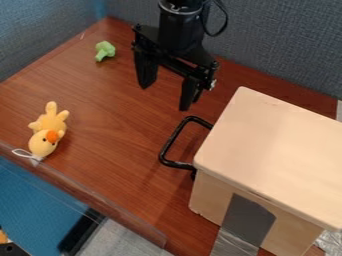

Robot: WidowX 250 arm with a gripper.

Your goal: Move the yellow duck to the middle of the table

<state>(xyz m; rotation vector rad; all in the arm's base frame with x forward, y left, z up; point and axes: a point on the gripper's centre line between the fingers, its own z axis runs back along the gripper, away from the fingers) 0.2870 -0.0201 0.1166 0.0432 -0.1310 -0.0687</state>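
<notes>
One duck (48, 126), one broccoli (104, 50), one box (270, 145)

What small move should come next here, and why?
Probably shift the open hand sideways toward the yellow duck before lowering it. The hand is empty and hangs nearer the wooden box, while the duck lies off at the picture's left, close to the edge of the table.

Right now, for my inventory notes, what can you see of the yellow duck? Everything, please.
The yellow duck looks like soft plush: round head, orange beak, small dark eyes, stubby limbs. It lies on the table, beak up, head beside the edge at lower left. A white loop and pale tag trail from its head end. The tool does not touch it.
</notes>
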